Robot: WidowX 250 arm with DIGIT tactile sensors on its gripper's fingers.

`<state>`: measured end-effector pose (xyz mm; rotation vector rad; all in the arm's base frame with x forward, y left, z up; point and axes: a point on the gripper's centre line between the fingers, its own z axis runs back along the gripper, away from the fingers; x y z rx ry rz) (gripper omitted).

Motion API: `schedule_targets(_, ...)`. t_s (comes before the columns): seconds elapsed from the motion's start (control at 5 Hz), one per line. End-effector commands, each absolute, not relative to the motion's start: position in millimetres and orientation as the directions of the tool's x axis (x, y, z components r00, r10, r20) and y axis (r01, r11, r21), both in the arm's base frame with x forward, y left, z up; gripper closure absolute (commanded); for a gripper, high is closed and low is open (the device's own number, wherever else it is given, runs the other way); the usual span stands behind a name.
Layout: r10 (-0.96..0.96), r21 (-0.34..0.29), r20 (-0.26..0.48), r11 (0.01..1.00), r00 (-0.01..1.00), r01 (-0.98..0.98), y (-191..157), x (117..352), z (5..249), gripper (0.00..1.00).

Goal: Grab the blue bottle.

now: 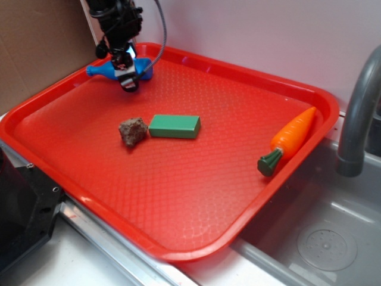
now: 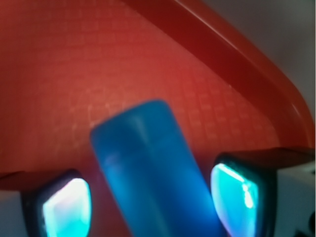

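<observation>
The blue bottle (image 1: 100, 70) lies on its side at the far left corner of the red tray (image 1: 208, 185), neck pointing left. My gripper (image 1: 128, 78) is down over its body and hides the middle of it. In the wrist view the bottle (image 2: 153, 168) runs between my two fingers, with the gripper (image 2: 153, 207) straddling it. The left pad (image 2: 66, 207) stands apart from the bottle with tray showing between; the right pad (image 2: 234, 190) is very near its side. The jaws stand open around the bottle.
A brown rock (image 1: 133, 131) and a green block (image 1: 174, 126) lie mid-tray. A toy carrot (image 1: 289, 140) lies by the right rim. The tray's back rim (image 2: 232, 54) runs just beyond the bottle. A grey faucet (image 1: 357, 113) and sink (image 1: 321, 238) are at right, cardboard (image 1: 36, 42) at left.
</observation>
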<state>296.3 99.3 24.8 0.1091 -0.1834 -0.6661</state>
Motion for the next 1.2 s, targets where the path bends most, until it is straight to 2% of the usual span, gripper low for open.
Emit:
schedule_targets(0.0,-0.636,0.169,0.136,0.771,0.76,0.615,84.4,310.5,28.8,1.0)
schedule_targets(0.2,-0.632,0.181,0.148,0.774,0.761,0.607,81.6,306.0,37.8,1.0)
schedule_targets(0.4,-0.616,0.252,0.2,0.784,0.762,0.567,60.9,280.5,87.8,1.0)
schedule_targets(0.6,-0.408,0.26,0.229,0.901,0.884,0.348,14.8,246.1,137.7,1.0)
schedule_targets(0.8,-0.149,0.153,0.228,0.981,0.962,0.116,-7.8,241.3,193.0,1.0)
schedule_targets(1.0,-0.046,0.054,0.231,0.998,0.972,0.034,-25.3,243.5,206.8,1.0)
